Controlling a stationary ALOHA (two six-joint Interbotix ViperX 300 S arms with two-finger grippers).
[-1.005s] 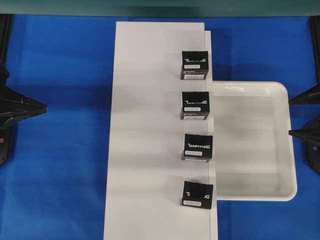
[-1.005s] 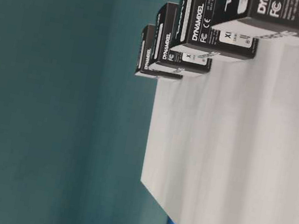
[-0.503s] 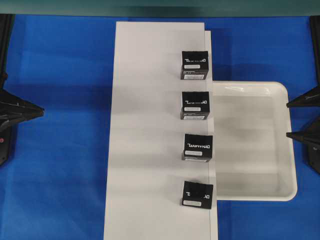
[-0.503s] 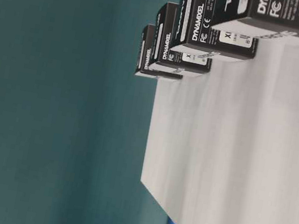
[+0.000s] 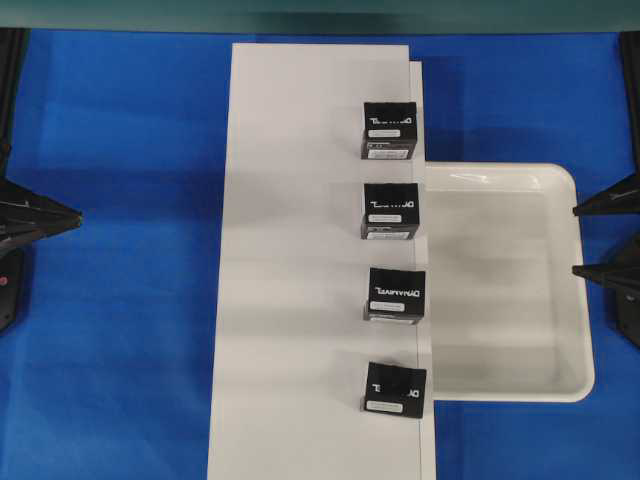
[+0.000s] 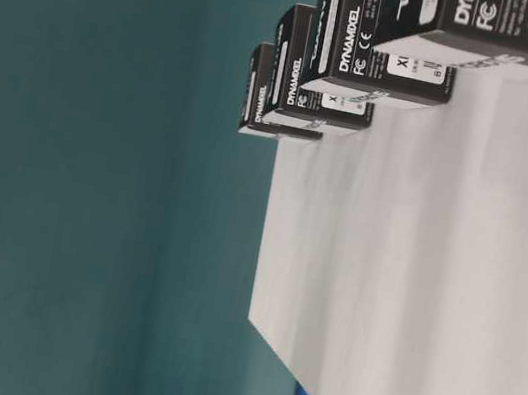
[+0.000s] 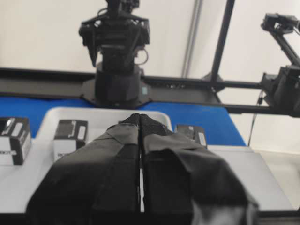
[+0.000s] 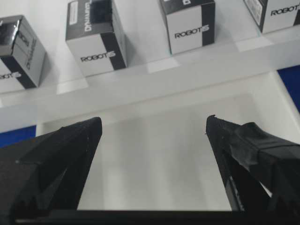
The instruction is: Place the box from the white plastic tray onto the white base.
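While you look down from overhead, read the scene this way:

Tray: the white plastic tray [image 5: 510, 282] sits on the blue counter [image 5: 120, 300], its left rim against the right edge of the white base [image 5: 300, 260]. You can see only its glossy floor and raised rim; no box lies in it.

Base: four black boxes stand on it in one column along its right side, near the stepped edge.

Box location: the box [image 5: 394, 389] is the nearest of the four in the overhead view, at the bottom of the column, on the base just left of the tray's lower left corner.

Box heading: its top looks close to square from above, so you cannot pick out a long axis. Its white label strip faces the bottom of the overhead view, and its sides run roughly square to the base's edge.

Box look: black, top almost plain with a small white mark at its left; the three other boxes [image 5: 390, 211] carry wide white lettering.

Left claw [image 7: 140, 123]: your wrist view shows the two fingers pressed together, gripping nothing, at the left edge of the counter, well apart from the base.

Right claw [image 8: 153, 127]: fingers spread wide, nothing between them, hovering at the tray's right rim.
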